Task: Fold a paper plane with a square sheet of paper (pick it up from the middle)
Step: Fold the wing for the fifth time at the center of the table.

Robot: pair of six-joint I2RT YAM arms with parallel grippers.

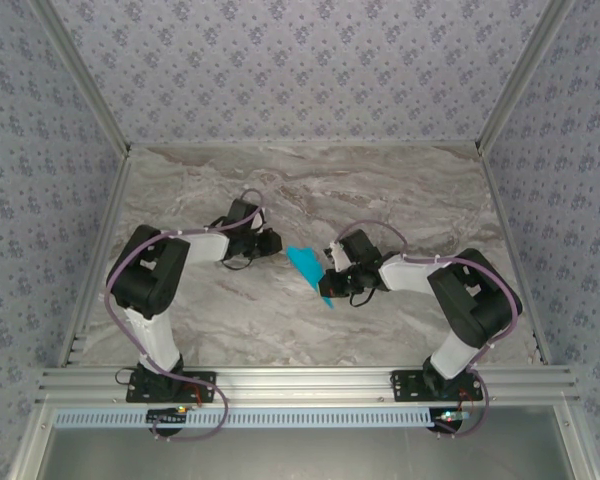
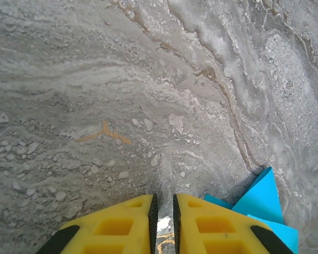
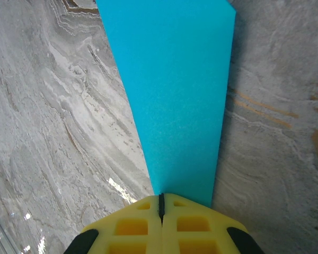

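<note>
The folded sheet of paper point(image 1: 307, 268), lying mid-desk point(image 1: 400, 190), is being pinched at one end by the closed right pincer point(image 3: 160, 198), probably to anchor it. The left pincer point(image 2: 163, 203), narrowed to an empty slit, is being held beside the opposite corner.

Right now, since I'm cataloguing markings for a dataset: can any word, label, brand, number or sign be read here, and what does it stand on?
No readable text anywhere.
The sheet of paper: plain cyan, unprinted.
The left fingers and right fingers: plain yellow, no lettering.
The wallpaper: a floral pattern, no words.
The small boards by the arm bases: too small to read.
</note>
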